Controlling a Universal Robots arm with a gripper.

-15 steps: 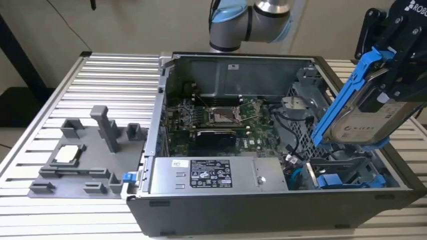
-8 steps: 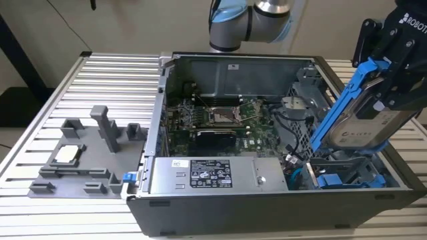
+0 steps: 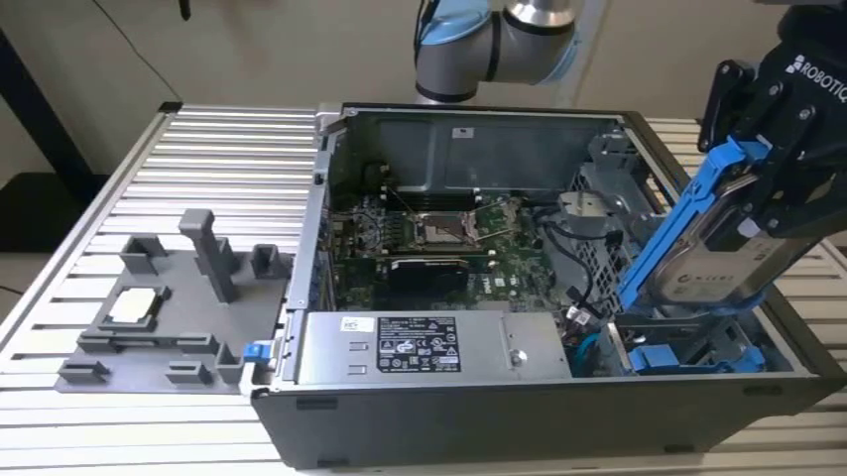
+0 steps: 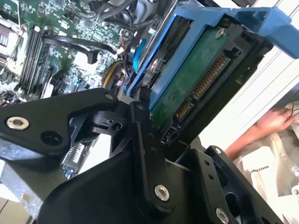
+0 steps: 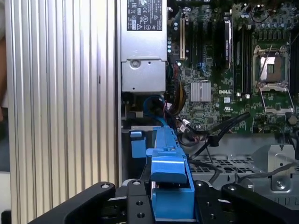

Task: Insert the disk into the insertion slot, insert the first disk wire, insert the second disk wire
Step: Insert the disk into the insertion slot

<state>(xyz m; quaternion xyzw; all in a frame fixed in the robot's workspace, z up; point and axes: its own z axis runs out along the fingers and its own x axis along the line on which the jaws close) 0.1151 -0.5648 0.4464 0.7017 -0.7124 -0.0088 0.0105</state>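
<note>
In the exterior view, at the frame's right, the gripper point(image 3: 757, 220) is clenched on one disk point(image 3: 715, 263), which is tilted above the one slot point(image 3: 688, 355) in the case's point(image 3: 530, 416) lower right corner. In the second wrist view, the fingers point(image 4: 140, 135) clamp the disk's edges. Its bare board and connector look fragile, so the stiff, dense body is best held by its sides. In the first wrist view, the disk shows edge-on over the case.

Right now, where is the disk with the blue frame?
At the exterior view's right, the disk hangs tilted in the gripper, above the slot with blue rails in the computer case.
</note>
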